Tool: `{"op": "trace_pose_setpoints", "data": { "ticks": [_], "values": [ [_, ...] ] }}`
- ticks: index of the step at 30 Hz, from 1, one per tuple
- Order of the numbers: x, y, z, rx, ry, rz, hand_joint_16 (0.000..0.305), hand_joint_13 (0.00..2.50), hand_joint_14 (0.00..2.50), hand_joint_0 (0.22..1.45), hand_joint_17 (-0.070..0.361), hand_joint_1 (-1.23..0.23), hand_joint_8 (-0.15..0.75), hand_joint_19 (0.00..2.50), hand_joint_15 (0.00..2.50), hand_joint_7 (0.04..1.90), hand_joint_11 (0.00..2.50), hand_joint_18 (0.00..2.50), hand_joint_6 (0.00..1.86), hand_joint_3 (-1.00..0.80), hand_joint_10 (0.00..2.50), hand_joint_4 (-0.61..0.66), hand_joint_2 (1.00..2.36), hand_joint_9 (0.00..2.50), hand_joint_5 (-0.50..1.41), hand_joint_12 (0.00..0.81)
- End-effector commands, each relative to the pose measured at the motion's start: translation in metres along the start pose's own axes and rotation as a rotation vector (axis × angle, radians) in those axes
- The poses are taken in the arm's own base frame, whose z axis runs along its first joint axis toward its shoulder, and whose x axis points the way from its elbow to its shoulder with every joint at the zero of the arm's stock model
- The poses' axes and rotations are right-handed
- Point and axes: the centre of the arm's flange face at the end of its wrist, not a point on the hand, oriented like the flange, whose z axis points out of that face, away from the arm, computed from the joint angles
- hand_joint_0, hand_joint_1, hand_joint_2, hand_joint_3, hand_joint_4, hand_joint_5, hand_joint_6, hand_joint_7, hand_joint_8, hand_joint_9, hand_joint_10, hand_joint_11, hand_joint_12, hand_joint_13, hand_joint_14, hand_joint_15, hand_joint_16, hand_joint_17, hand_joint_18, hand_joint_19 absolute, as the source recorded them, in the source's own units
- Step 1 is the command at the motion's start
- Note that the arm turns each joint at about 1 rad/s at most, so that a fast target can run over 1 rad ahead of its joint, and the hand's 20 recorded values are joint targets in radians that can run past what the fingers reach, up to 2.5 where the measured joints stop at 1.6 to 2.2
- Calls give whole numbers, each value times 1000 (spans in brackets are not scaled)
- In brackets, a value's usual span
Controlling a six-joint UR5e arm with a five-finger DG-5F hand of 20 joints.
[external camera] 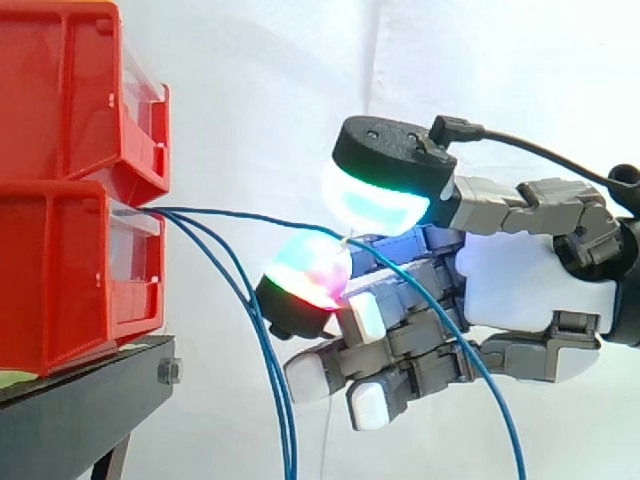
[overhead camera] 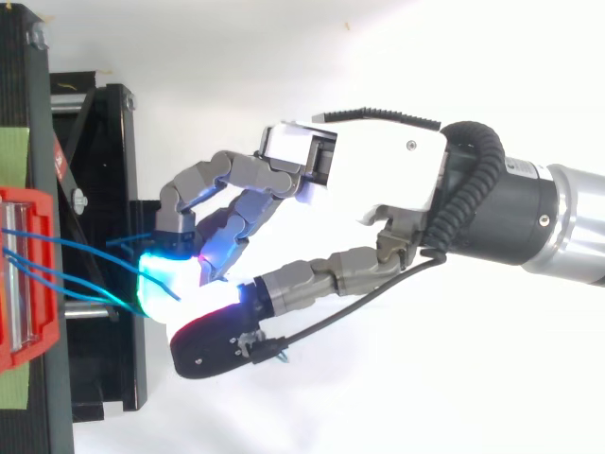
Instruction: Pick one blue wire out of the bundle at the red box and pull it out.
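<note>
Where its glowing thumb and finger pads meet, the hand (external camera: 520, 285) seems to pinch one blue wire (external camera: 240, 215), though the contact itself is hidden. From there the wire runs nearly level leftward into the red box (external camera: 70, 270), while the other wires (external camera: 268, 345) droop below, so a pull would go rightward.

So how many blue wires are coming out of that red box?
3. All leave the lower red plastic bin. Two thin blue wires droop side by side; the third blue wire runs across to the hand, pinched between its fingertips. More may be hidden inside.
</note>
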Motion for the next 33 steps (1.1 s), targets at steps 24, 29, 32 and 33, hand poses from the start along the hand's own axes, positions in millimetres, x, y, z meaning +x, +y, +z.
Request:
{"op": "trace_pose_setpoints", "data": {
  "ticks": [24, 29, 32, 33],
  "values": [
    [0, 15, -8, 43, 38, -20, 74, 890, 12, 597, 167, -730, 435, 487, 443, 796, 743, 932, 900, 39, 12, 212, 1036, 1017, -182, 514],
    [-6, 36, -16, 83, 54, -35, 75, 898, 12, 578, 169, -726, 439, 486, 443, 810, 746, 941, 899, 31, 12, 196, 1121, 1040, -178, 520],
    [-8, 41, -20, 105, 58, -40, 75, 897, 14, 578, 169, -725, 440, 485, 441, 816, 749, 943, 899, 31, 10, 197, 1124, 1045, -177, 520],
    [-10, 42, -20, 108, 58, -41, 75, 898, 14, 577, 168, -726, 438, 491, 446, 816, 749, 942, 899, 30, 10, 197, 1131, 1046, -177, 519]
  ]
}}
